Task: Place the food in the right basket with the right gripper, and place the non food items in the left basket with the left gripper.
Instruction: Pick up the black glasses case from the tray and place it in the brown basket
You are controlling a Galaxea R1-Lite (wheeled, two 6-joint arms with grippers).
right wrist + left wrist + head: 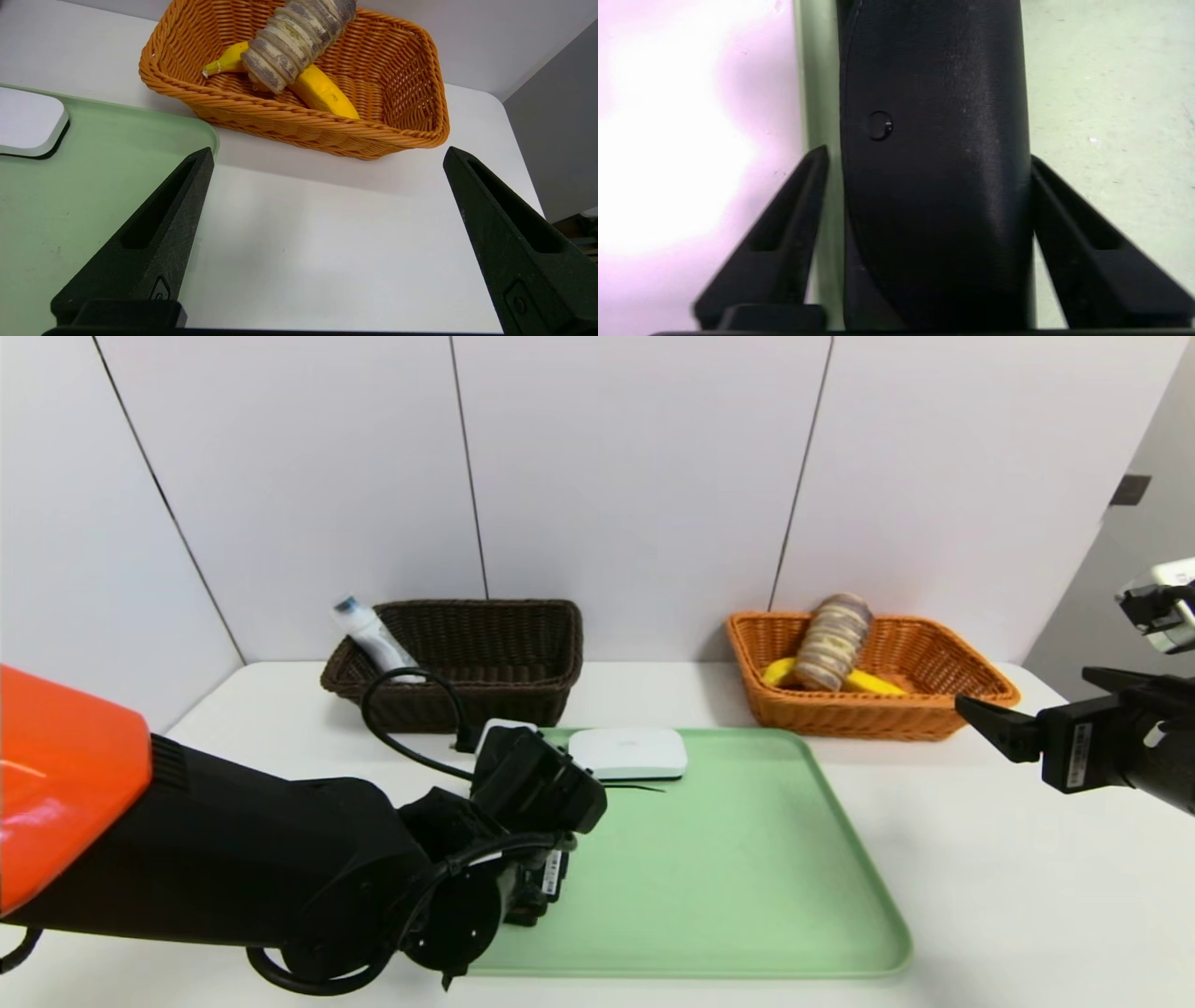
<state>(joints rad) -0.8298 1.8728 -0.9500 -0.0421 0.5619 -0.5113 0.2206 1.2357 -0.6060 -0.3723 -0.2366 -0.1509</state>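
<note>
Black pouch (934, 186) on tray edge; banana (864, 679) and loaf (834, 642) in orange basket (934, 709).

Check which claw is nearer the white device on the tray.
Left. The left claw sits at the green tray's near-left edge, just short of the white device. The right claw hangs off the tray's right side, before the orange basket.

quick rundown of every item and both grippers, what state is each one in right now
banana: lying in the orange basket, under the bread
bread: in the orange basket, leaning on its back wall
bottle: in the brown basket, tilted against its corner
white device: flat on the green tray
black pouch: on the tray's edge, between the left gripper's fingers
left gripper: closing around the pouch
right gripper: open, empty, above the table
</note>
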